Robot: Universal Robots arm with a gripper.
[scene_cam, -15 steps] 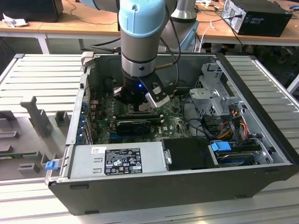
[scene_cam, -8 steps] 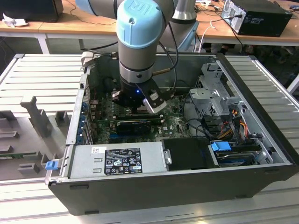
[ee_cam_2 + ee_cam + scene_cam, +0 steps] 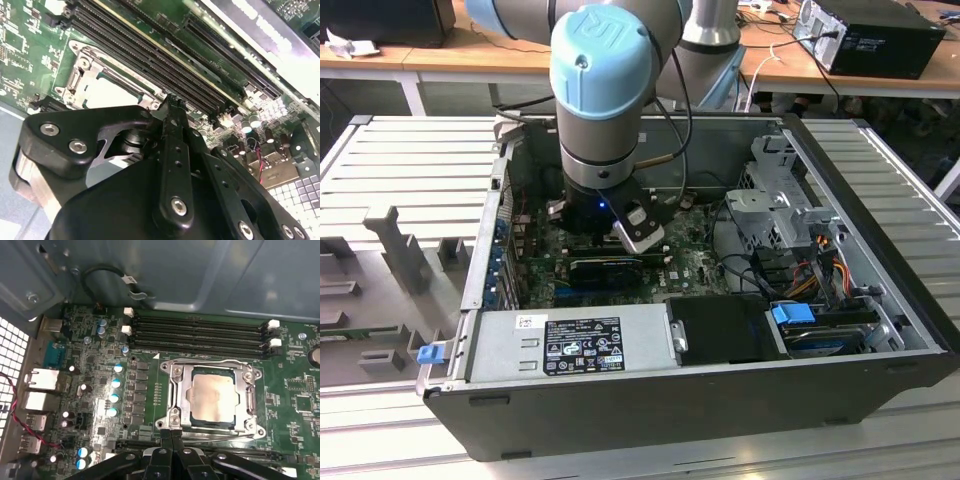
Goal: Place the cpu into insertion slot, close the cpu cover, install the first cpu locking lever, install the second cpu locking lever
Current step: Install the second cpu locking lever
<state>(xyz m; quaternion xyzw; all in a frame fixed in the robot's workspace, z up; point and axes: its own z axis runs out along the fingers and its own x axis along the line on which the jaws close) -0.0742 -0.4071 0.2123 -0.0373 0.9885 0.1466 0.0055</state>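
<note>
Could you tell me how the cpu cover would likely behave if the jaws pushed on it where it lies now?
The cpu cover is a thin metal frame lying flat over the cpu, so it would probably feel stiff yet light. Its bare shiny surface looks slippery, so a push may skid. The gripper has its jaws together at the cover's edge, a narrow contact that could slide off.

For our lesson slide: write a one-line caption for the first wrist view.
Shut gripper poised at the edge of the insertion slot, with the cpu seated under the closed cpu cover.
</note>
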